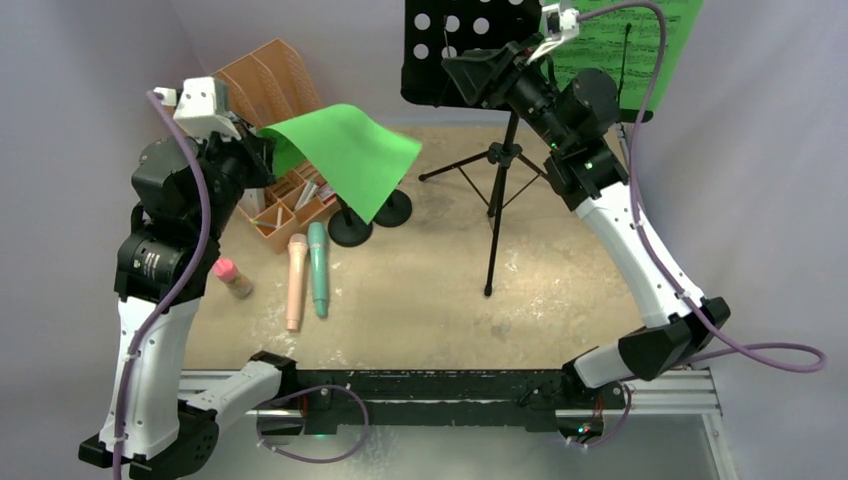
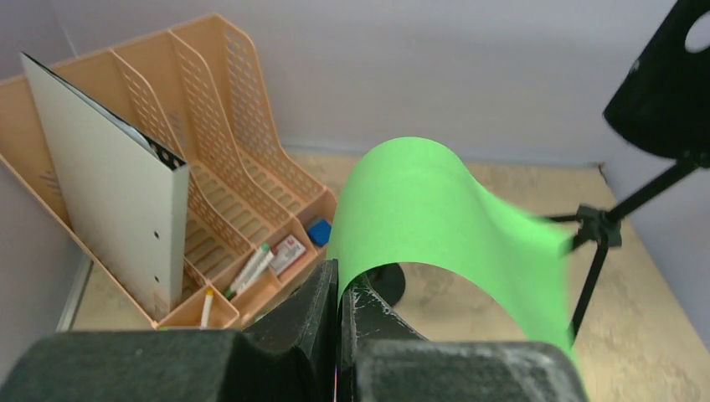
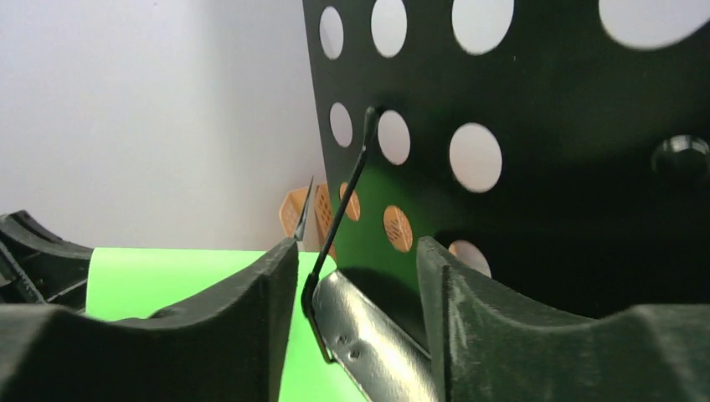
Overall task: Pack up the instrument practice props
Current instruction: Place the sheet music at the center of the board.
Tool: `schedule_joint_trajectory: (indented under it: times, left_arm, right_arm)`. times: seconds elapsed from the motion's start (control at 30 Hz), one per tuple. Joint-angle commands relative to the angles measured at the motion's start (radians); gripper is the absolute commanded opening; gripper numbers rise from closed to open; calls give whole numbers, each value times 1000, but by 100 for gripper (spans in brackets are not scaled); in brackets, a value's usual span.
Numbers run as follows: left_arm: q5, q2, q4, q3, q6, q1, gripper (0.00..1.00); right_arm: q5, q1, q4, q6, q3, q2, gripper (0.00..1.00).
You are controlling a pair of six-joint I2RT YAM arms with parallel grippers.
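Observation:
My left gripper [image 1: 268,150] [image 2: 339,280] is shut on one edge of a green sheet-music page [image 1: 345,155] [image 2: 435,201], which arches in the air beside the orange rack. My right gripper [image 1: 458,72] [image 3: 358,260] is open at the black perforated music desk [image 1: 460,35] [image 3: 519,126]. Its jaws straddle the desk's shiny lower ledge [image 3: 368,335] and a thin wire page holder [image 3: 339,209]. The tripod [image 1: 498,190] [image 2: 596,234] stands at mid-table. Another green page [image 1: 630,45] shows behind the right arm. Pink [image 1: 296,282] and teal [image 1: 318,270] microphones lie on the table. Two round pole bases [image 1: 350,232] peek out under the held page.
The orange slotted rack [image 1: 262,85] [image 2: 226,142] with a grey binder [image 2: 117,193] stands at the back left, pens and small items in its front trays. A small pink-capped bottle [image 1: 232,277] lies beside my left arm. Grey walls close in on both sides.

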Motion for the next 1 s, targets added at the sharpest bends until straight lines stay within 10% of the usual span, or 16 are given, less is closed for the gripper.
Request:
schedule_joint_trajectory:
  times: [0.0,0.4,0.97]
  left_arm:
    - [127,12,-131,23,35,6,0]
    - [406,15,-200,-135,-77,6,0]
    - [505,-143,63,-825,-428,6,0]
  right_arm:
    - [12,-3,58,-61,-62,-105,61]
    - [-67,-4,206,-313,-402,-385,98]
    - [-332,-2,213,-389,-758,-543,99]
